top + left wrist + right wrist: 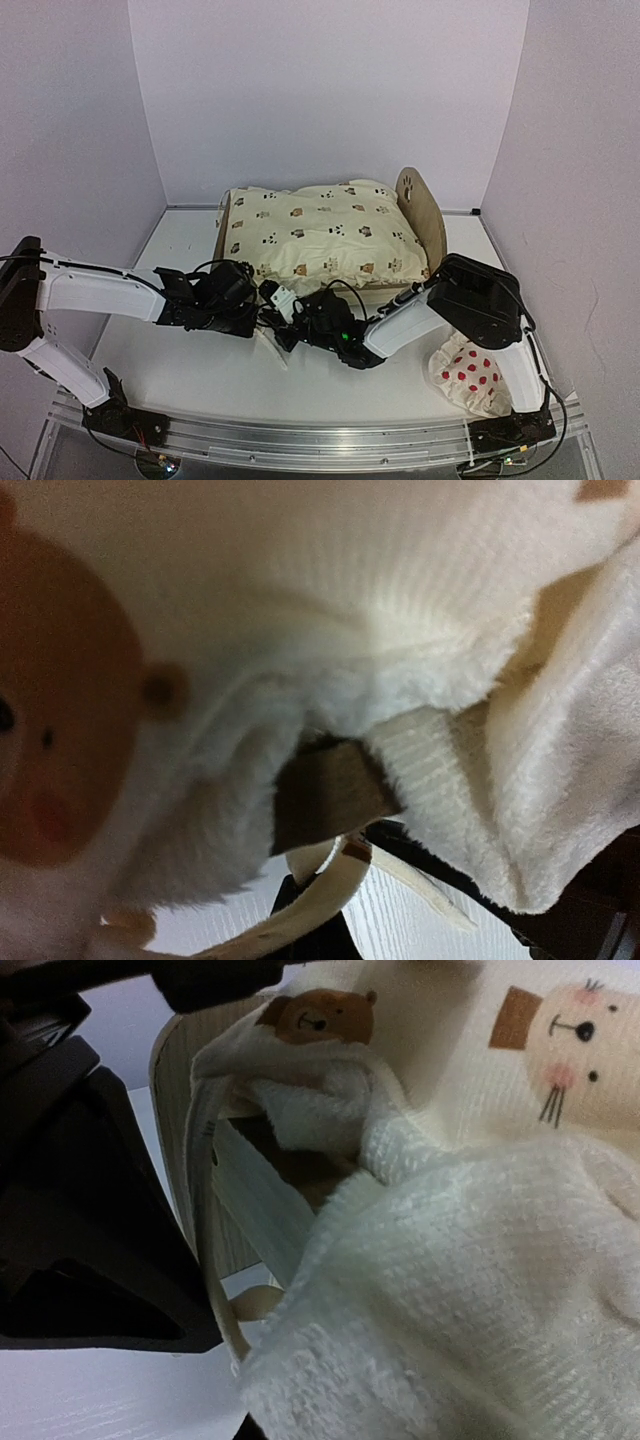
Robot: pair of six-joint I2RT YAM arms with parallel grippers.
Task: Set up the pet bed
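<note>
The pet bed stands at the middle back, its paw-print end board (420, 212) on the right and its lower end board (222, 228) on the left. A cream animal-print cushion (320, 238) lies on it and hides the base from above. Both grippers meet at the cushion's front left corner. My left gripper (258, 300) is shut; a cream tie strap (330, 900) lies across its dark fingertip (320, 935), and I cannot tell whether the strap is pinched. My right gripper (288, 322) is buried in the fluffy cushion edge (420, 1290), which hides its fingers. Plywood (172, 1100) shows behind.
A red-dotted white pillow (470, 375) lies at the front right beside the right arm's base. The left arm's black wrist (90, 1210) fills the left of the right wrist view. White walls close in the table on three sides.
</note>
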